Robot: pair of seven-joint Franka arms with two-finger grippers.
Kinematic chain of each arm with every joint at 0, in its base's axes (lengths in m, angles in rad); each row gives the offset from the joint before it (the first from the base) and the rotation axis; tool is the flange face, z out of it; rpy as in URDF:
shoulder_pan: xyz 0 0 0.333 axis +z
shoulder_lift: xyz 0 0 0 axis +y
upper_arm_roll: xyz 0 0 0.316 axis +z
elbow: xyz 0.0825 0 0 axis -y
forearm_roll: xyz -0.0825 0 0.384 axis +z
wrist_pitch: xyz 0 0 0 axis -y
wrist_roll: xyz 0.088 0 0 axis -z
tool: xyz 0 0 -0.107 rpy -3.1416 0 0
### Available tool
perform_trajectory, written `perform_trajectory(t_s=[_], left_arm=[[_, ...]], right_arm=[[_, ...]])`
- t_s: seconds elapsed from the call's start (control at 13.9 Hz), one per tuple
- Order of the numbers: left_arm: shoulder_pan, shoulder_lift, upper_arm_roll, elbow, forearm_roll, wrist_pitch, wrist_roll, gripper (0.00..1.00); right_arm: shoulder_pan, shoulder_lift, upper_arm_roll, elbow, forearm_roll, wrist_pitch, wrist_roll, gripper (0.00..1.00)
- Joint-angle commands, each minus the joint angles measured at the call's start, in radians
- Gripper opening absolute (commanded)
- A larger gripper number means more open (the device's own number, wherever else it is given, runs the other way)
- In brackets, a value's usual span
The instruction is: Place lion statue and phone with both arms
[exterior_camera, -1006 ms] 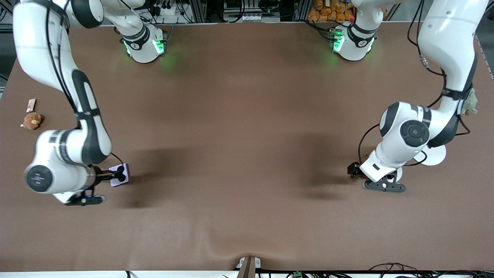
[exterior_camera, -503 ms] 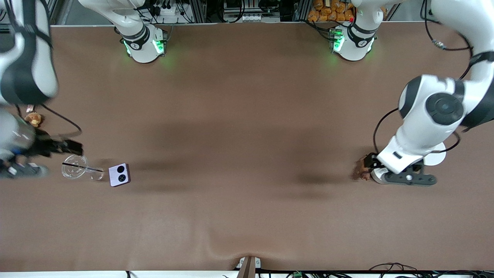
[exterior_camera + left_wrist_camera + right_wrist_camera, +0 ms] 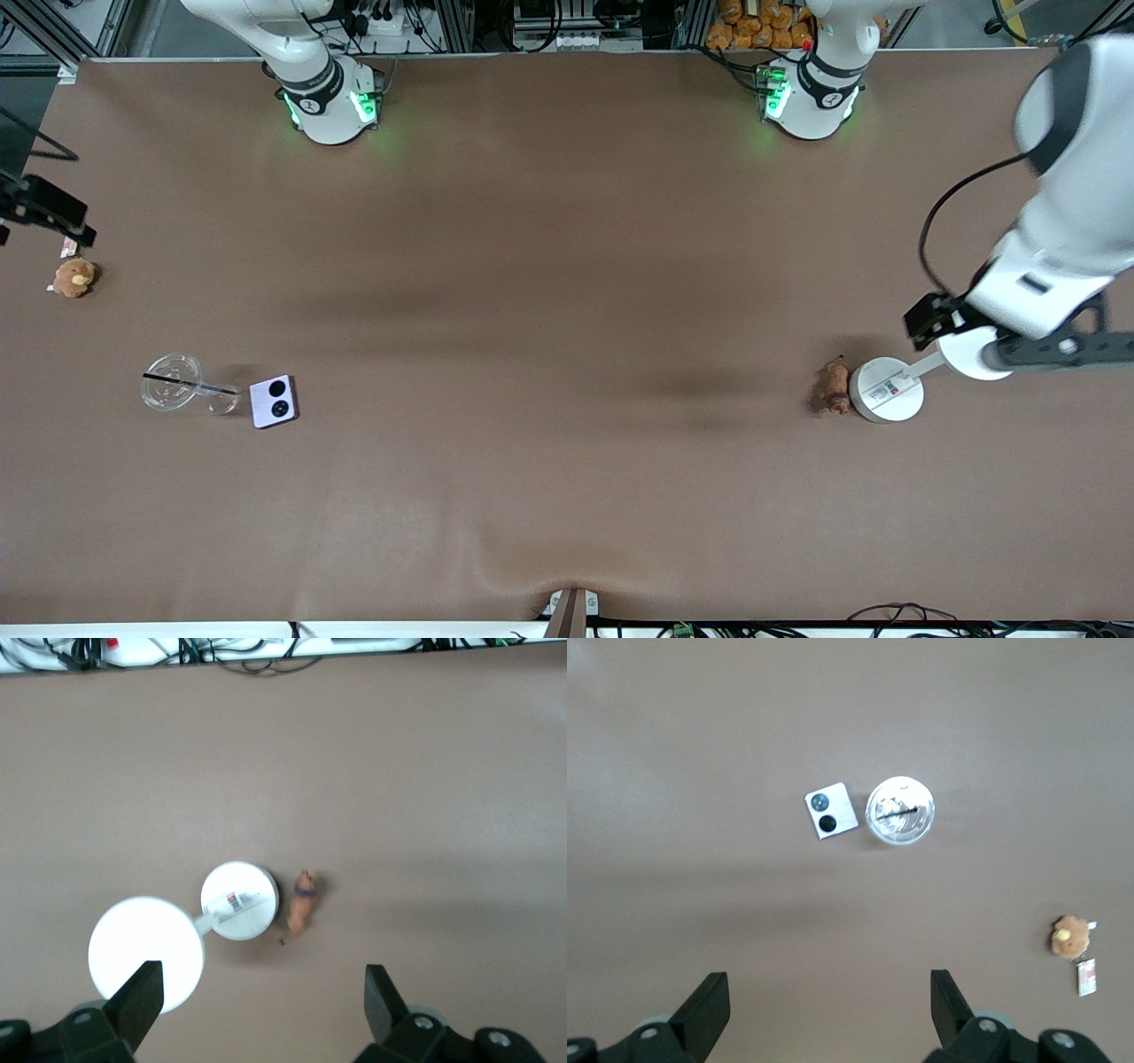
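The lion statue (image 3: 834, 388) lies on the table toward the left arm's end, touching or nearly touching a white disc (image 3: 886, 400). It also shows in the left wrist view (image 3: 302, 904). The lavender phone (image 3: 272, 401) lies flat toward the right arm's end, camera circles up, beside a clear glass (image 3: 173, 393). It also shows in the right wrist view (image 3: 831, 811). My left gripper (image 3: 930, 319) is open and empty, high over the table near the white discs (image 3: 263, 1005). My right gripper (image 3: 53, 217) is open and empty, high over the table's end (image 3: 830, 1005).
The white disc joins by a stem to a larger white disc (image 3: 146, 952). The glass (image 3: 899, 811) holds a black straw. A tan plush toy (image 3: 73, 277) and a small tag (image 3: 1087, 976) lie near the table's edge at the right arm's end.
Both arms have lifted up and away toward their ends of the table. The right gripper has left the phone beside the glass; the left gripper has left the lion beside the white disc.
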Motion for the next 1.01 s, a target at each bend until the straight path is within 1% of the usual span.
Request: perform_trajectory(t_s=[0.0,0.14,0.29,0.43,0.57,0.72,0.79,0.93], left_arm=[[-0.013,-0.078,0.056,0.015,-0.062,-0.088,0.020,1.00],[-0.098,-0.124,0.160,0.013,-0.110,-0.174,0.045,1.00],[-0.143,-0.172,0.242,0.008,-0.183,-0.241,0.072,1.00],[-0.174,-0.224,0.276,-0.025,-0.205,-0.266,0.094,1.00],[-0.249,-0.272,0.347,-0.079,-0.206,-0.266,0.094,1.00],[-0.248,-0.276,0.348,-0.082,-0.206,-0.269,0.094,1.00],[-0.240,-0.286,0.337,-0.084,-0.205,-0.278,0.094,1.00],[-0.208,-0.312,0.296,-0.117,-0.200,-0.281,0.094,1.00]], right_arm=[[-0.046,-0.062,0.013,-0.086,0.066,0.002,0.038,1.00],[-0.045,-0.064,0.013,-0.080,0.066,-0.015,0.053,1.00],[-0.040,-0.059,0.013,-0.064,0.059,-0.044,0.055,1.00],[-0.043,-0.057,0.016,-0.050,0.056,-0.050,0.055,1.00],[-0.045,-0.056,0.016,-0.050,0.054,-0.056,0.052,1.00],[-0.046,-0.056,0.016,-0.050,0.054,-0.060,0.052,1.00],[-0.049,-0.054,0.014,-0.050,0.053,-0.058,0.047,1.00],[-0.070,-0.059,0.010,-0.049,0.054,-0.058,0.035,1.00]])
